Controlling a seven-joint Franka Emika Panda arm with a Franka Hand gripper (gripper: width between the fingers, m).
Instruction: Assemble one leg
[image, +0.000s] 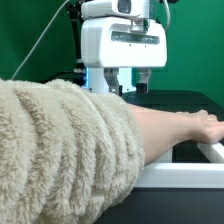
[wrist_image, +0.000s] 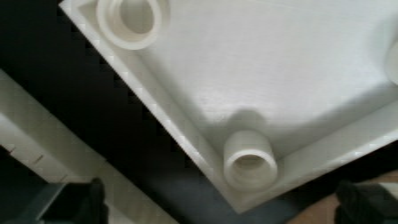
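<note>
Hanging above the black table (image: 190, 100), the gripper (image: 131, 88) has its two dark fingers (wrist_image: 377, 195) spread wide with nothing between them, so the tool is open and carries no part. Where the leg lies cannot be told. In the exterior view a fuzzy cream sleeve (image: 60, 140) covers most of the tabletop, and the wrist view takes in little beyond the white panel (wrist_image: 267, 80). No square post with a tag can be made out in either picture, so nothing can be said of the leg's looks. The panel is flat, with a raised rim running diagonally across the wrist view and bending at a corner close to the fingers. Two round white bosses stand on it just inside the rim: the near boss (wrist_image: 249, 166) by that corner, throwing a soft shadow across the panel floor, and the far boss (wrist_image: 132, 20) further along the same rim. Past the rim is a band of bare dark table, then a pale strip (wrist_image: 25, 112) too blurred to name. In the exterior view a person's forearm crosses the foreground from the exterior view's left. The bare hand (image: 203, 125) reaches to the exterior view's right, above a white rail. The gripper hangs behind the forearm, apart from it. Open tabletop shows behind the arm, beside the hand and in the foreground below the white rail.
</note>
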